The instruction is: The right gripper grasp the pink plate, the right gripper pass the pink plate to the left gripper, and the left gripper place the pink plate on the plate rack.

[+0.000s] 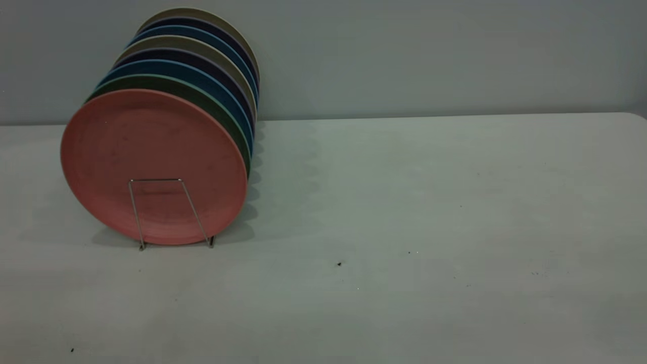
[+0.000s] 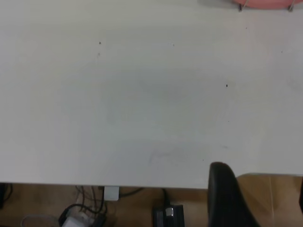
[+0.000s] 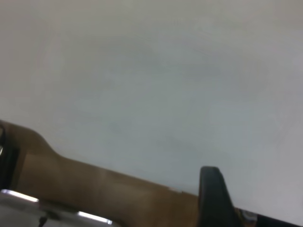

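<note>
Pale surface (image 1: 404,202), wide and flat, running back to the wall. At its left end the plate rack (image 1: 169,215) stands on it, wire feet touching down. Upright in the rack, the pink plate (image 1: 151,151) leads a row of other plates (image 1: 202,65). Tiny dark specks (image 1: 339,264) dot the surface nearer the middle.

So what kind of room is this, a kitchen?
More likely a lab or test bench than a kitchen: a bare white table against a plain wall, one wire plate rack full of plastic plates, the pink plate in front, and loose cables underneath.
</note>
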Controlling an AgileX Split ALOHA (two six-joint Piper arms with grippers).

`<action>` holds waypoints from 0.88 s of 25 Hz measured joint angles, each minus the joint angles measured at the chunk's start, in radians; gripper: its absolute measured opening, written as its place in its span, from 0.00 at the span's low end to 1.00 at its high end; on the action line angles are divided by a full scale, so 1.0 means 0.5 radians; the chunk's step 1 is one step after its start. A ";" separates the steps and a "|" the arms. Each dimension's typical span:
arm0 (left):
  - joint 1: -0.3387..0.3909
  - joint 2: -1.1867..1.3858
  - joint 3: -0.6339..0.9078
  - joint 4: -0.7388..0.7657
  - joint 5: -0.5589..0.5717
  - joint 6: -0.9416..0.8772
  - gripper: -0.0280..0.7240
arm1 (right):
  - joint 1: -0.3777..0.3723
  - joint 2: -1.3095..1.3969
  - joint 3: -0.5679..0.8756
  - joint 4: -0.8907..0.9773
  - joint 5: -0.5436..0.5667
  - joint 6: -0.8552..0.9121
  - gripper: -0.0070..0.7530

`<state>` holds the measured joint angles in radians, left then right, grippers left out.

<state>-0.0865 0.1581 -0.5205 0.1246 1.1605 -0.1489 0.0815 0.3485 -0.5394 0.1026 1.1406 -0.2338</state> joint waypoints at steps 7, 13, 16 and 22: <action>0.000 -0.218 0.009 -0.028 0.000 0.028 0.58 | 0.000 -0.379 0.094 -0.006 0.008 -0.002 0.58; 0.000 -0.264 0.009 -0.134 0.000 0.232 0.58 | 0.000 -0.513 0.094 0.041 0.031 0.070 0.52; 0.000 -0.264 0.031 -0.229 -0.012 0.328 0.58 | 0.000 -0.548 0.110 0.036 0.018 0.081 0.47; 0.000 -0.266 0.066 -0.313 -0.046 0.353 0.58 | 0.000 -0.583 0.119 0.024 0.007 0.088 0.39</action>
<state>-0.0865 0.0253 -0.4873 -0.0319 1.1375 0.0275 0.0815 0.0568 -0.4798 0.1147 1.1440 -0.1897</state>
